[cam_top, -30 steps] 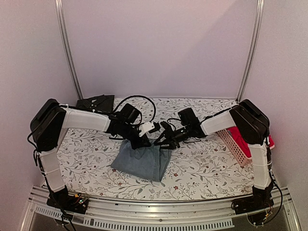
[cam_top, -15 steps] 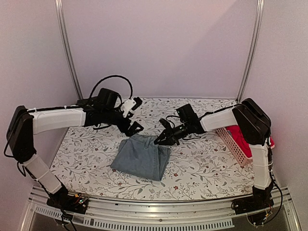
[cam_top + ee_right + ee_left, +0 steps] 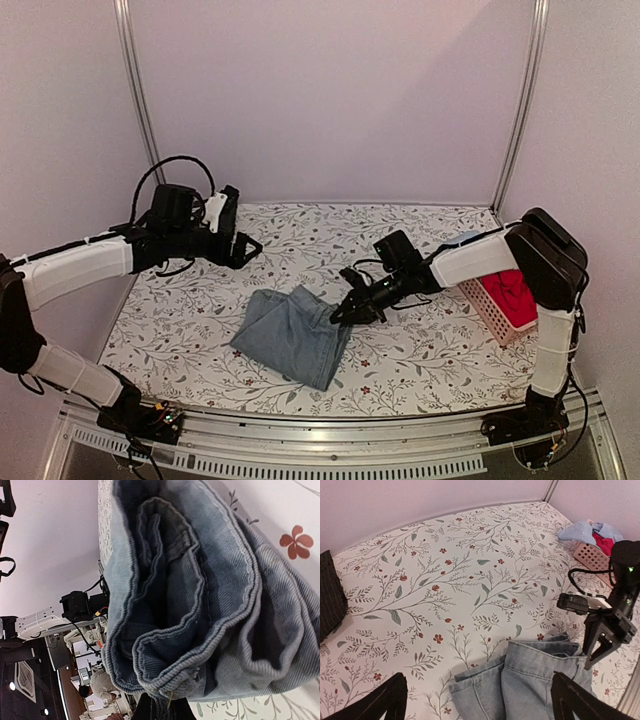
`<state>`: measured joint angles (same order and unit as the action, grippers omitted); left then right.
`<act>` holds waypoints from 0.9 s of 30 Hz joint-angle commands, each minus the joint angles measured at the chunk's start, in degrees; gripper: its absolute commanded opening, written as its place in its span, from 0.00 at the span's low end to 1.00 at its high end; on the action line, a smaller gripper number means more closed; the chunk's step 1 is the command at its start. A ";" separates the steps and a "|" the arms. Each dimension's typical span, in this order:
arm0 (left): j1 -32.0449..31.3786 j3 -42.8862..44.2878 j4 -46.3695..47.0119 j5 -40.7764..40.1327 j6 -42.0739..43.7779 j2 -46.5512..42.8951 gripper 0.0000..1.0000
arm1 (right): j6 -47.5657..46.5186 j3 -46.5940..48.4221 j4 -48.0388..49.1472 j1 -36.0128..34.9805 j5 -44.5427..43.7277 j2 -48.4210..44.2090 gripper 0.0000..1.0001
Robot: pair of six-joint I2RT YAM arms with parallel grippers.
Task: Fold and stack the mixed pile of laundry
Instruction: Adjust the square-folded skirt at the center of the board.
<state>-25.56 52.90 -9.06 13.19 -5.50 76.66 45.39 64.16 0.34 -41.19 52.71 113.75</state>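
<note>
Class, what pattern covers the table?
The table is white with grey leafy sprigs and red flowers; left wrist view shows it best.

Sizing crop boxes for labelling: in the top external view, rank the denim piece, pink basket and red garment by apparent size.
1. light-blue denim piece, clearly largest.
2. pink slatted basket, only partly visible.
3. red garment inside it, smallest; only its top shows.

Floral-print table (image 3: 420, 350) in view, leafy sprigs and small red blossoms all over. Near the middle, a little toward the near edge, lies folded denim (image 3: 290, 335), its far edge rumpled. Over at the right edge sits a pink basket (image 3: 490, 305), well apart from the denim. At the far left corner, a black pinstriped shirt (image 3: 330, 597) rests on the print, only partly showing.
</note>
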 commanded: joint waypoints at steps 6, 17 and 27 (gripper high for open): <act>-0.20 -6.33 -1.76 10.52 -12.36 -2.14 1.00 | -6.79 11.33 -6.43 3.21 -6.85 12.30 0.00; -9.24 -2.97 11.63 22.22 -25.24 16.56 1.00 | -12.75 18.58 -15.80 5.88 -10.50 15.09 0.00; -0.69 -5.64 9.40 15.78 -24.92 26.69 1.00 | -14.76 16.07 -16.08 7.66 -11.51 14.07 0.00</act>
<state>-30.41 49.32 5.52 35.81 -31.79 103.53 32.71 81.19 -12.73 -35.18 45.12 127.42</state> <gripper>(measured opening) 0.995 0.043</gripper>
